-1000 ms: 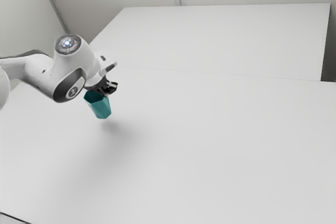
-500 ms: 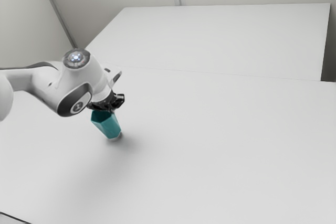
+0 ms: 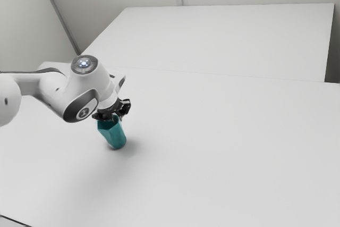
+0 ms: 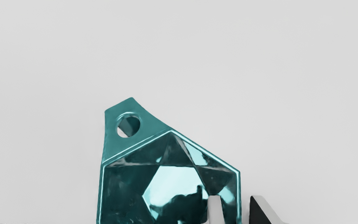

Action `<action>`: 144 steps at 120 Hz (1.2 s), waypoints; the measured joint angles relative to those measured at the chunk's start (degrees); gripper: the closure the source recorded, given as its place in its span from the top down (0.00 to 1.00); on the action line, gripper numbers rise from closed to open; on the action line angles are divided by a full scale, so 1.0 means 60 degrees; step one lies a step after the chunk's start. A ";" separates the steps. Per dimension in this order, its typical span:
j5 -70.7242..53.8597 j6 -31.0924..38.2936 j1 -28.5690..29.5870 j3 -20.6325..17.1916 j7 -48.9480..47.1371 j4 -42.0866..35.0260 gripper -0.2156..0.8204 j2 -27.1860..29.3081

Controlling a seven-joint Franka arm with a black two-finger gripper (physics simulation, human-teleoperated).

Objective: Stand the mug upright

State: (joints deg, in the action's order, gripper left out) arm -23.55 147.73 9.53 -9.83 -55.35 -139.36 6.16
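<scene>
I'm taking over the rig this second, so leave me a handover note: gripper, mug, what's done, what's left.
Gripper: open, low over the mug's rim, one finger inside the mug and one outside, with gaps to the wall between them.
Mug: teal, mouth up, its base apparently on the table.
Done: the mug looks upright.
Left: the gripper has yet to back clear. I'd lift it along the wall, as a sideways move might tip the mug, then check that it stands.

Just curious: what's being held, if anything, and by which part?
Nothing: the gripper is open, one finger inside the mug, one outside, both off its wall.
</scene>
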 joint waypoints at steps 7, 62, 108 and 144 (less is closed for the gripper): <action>0.0005 -0.0016 -0.0035 -0.0050 -0.0107 0.0004 0.33 0.0032; 0.0014 -0.0614 -0.0124 -0.0189 -0.0603 0.0271 0.74 0.0703; 0.1773 -0.2733 -0.0138 -0.0359 -0.0184 0.1958 0.78 0.0772; 0.2921 -0.5614 -0.0140 -0.0384 0.1873 0.4368 0.79 0.0558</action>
State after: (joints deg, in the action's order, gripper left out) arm -6.03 114.05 8.69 -12.13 -44.11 -113.15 9.51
